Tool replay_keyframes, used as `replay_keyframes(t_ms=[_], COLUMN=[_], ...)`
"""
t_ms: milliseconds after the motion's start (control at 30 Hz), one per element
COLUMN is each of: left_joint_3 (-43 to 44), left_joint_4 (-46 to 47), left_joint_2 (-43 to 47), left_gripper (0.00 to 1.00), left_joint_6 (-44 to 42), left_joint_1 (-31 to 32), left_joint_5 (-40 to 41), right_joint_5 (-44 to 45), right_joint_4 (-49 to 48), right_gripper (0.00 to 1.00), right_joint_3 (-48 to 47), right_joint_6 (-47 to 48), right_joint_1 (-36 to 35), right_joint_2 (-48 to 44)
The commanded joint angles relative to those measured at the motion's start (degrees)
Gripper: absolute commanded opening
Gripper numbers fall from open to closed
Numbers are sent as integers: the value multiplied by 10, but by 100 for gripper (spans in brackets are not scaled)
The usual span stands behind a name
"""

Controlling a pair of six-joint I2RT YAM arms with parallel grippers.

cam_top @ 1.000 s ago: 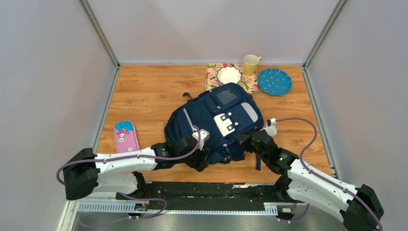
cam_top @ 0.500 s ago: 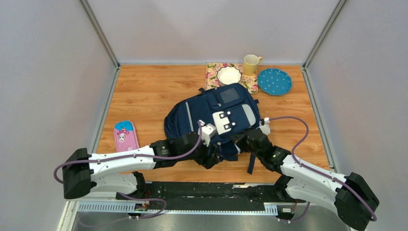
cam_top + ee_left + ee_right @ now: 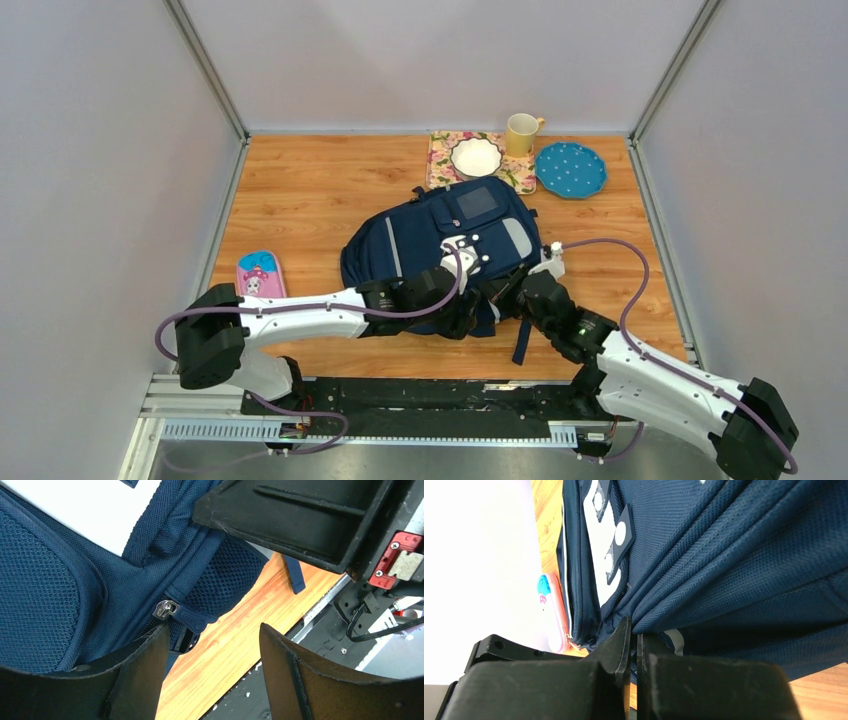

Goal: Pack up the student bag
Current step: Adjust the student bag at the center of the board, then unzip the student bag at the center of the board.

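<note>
Now your left gripper point(image 3: 212, 632) is hovering, fingers spread, zipper pull point(image 3: 167, 609) just beyond them; right gripper point(image 3: 633, 630) is pinching student bag point(image 3: 744, 555) fabric between fingertips.

Our left arm point(image 3: 300, 318) and right arm point(image 3: 660, 385), white-shelled with black joints, each carry a looping purple-grey cable point(image 3: 610, 240) along its length.

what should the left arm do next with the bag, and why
Probably ease the left gripper forward onto the zipper pull and close on it. Its jaws stand open with the pull just ahead of them, ungripped, while the right gripper is shut on a fold of the student bag, likely bracing it for unzipping.
</note>
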State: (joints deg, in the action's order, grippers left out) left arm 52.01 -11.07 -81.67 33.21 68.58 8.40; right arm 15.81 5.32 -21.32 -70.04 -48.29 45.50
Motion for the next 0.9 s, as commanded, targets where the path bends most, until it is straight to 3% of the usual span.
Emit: replay_keyframes(t_ms=[0, 133, 300, 400, 533, 600, 800, 833, 867], left_joint_3=[8, 21, 6, 11, 27, 31, 35, 35, 35], left_joint_4=[15, 0, 0, -5, -18, -20, -29, -35, -39], left_joint_2=[5, -4, 0, -3, -17, -20, -23, -22, -22], left_gripper=[72, 64, 46, 46, 58, 59, 25, 13, 8], left_joint_6=[20, 21, 26, 19, 12, 8, 2, 1, 1], left_joint_1=[2, 2, 2, 2, 2, 2, 2, 1, 1], left_joint_5=[71, 93, 119, 124, 122, 129, 151, 154, 159], right_joint_5=[-32, -18, -10, -21, -41, -55, -57, -54, -52], right_joint_4=[-3, 6, 0, -14, -21, -16, -8, -7, -4], right_gripper=[0, 0, 0, 0, 0, 0, 0, 0, 0], right_joint_3=[-48, -53, -47, -45, -57, -64, -65, -64, -63], right_joint_6=[45, 50, 61, 87, 134, 152, 155, 152, 152], right_joint_1=[-21, -40, -51, -54, -55, -55, -55, -55, -55], right_joint_2=[-21, -28, -41, -53, -63, -66, -77, -80, -81])
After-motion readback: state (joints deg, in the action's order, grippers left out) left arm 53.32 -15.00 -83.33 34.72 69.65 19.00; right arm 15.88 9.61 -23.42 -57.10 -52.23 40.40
